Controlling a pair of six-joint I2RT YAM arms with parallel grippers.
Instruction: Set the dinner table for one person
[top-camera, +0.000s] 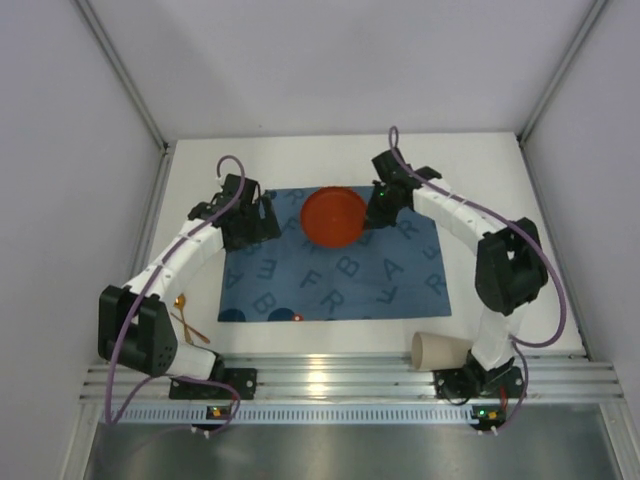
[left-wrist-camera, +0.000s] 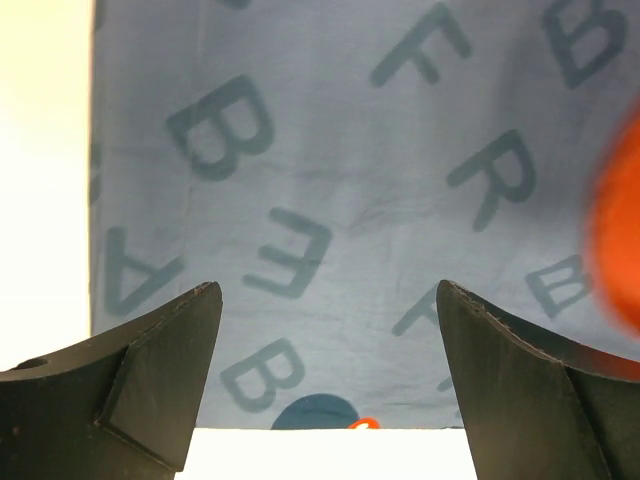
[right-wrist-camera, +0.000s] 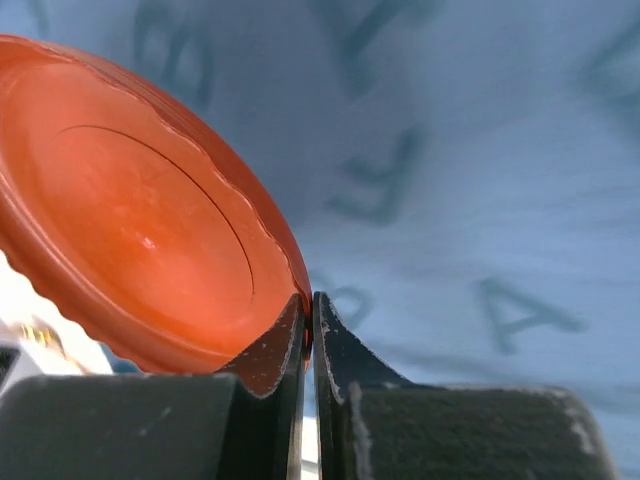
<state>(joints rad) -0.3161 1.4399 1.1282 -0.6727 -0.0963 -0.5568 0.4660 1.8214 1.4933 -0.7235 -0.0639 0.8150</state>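
An orange round plate (top-camera: 333, 217) is over the far middle of the blue letter-printed mat (top-camera: 340, 275), which lies on the white dinner table (top-camera: 480, 170). My right gripper (top-camera: 378, 213) is shut on the plate's right rim. In the right wrist view the rim of the plate (right-wrist-camera: 130, 230) is pinched between the fingers of the right gripper (right-wrist-camera: 309, 300), and the plate looks tilted above the mat (right-wrist-camera: 480, 200). My left gripper (top-camera: 262, 222) hangs over the mat's far left corner. Its jaws (left-wrist-camera: 328, 290) stand wide open with only mat (left-wrist-camera: 330, 180) between them.
A brown paper cup (top-camera: 440, 350) lies on its side at the near right, by the right arm's base. Gold cutlery (top-camera: 186, 318) lies left of the mat, beside the left arm. A dark blue disc (top-camera: 232, 314) and a small orange thing (top-camera: 297, 317) sit at the mat's near edge.
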